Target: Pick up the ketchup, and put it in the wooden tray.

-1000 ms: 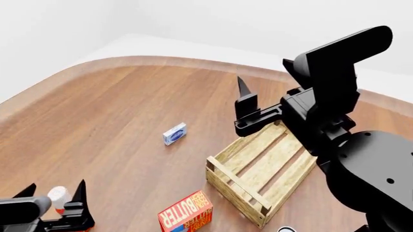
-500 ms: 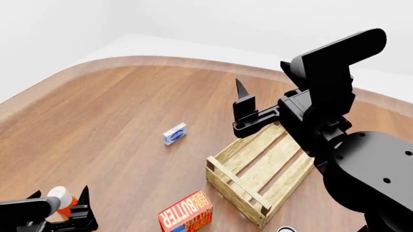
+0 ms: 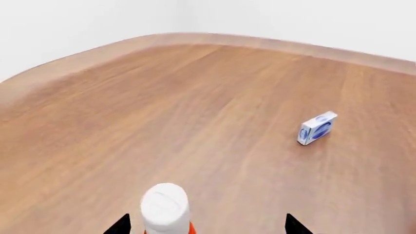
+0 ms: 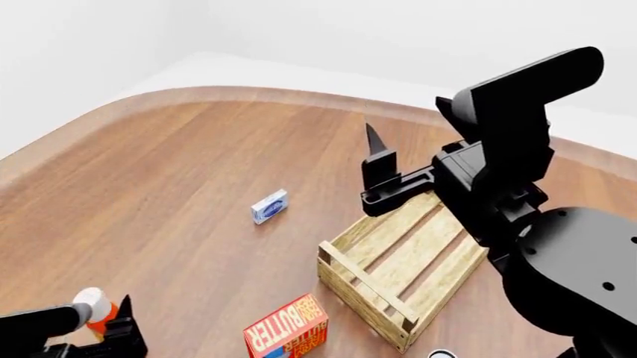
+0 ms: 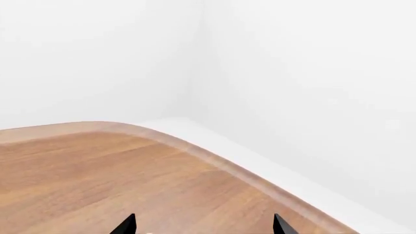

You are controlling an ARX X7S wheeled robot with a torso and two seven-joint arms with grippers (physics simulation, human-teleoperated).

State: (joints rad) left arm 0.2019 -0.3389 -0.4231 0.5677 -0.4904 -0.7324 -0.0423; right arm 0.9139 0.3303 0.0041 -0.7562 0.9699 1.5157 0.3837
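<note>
The ketchup (image 4: pixel 97 306), an orange-red bottle with a white cap, stands upright on the table at the head view's lower left. In the left wrist view its cap (image 3: pixel 165 207) shows between the tips of my left gripper (image 3: pixel 206 227), close to one tip. The jaws stand wide open and do not press on the bottle. One left finger (image 4: pixel 125 319) shows on each side of the bottle. The wooden tray (image 4: pixel 350 269) lies at centre right and holds nothing. My right gripper (image 5: pixel 202 227) is open and empty, held high over the tray's far end (image 4: pixel 381 170).
A small blue-and-white box (image 4: pixel 270 206) lies mid-table and also shows in the left wrist view (image 3: pixel 317 127). A red-orange butter box (image 4: pixel 286 329) lies beside the tray's near corner. The table's raised curved rim (image 4: pixel 249 93) runs along the far side.
My left gripper has sunk toward the head view's bottom edge, and more of the ketchup's orange body shows. The ketchup has stayed in place. The right arm has barely shifted.
</note>
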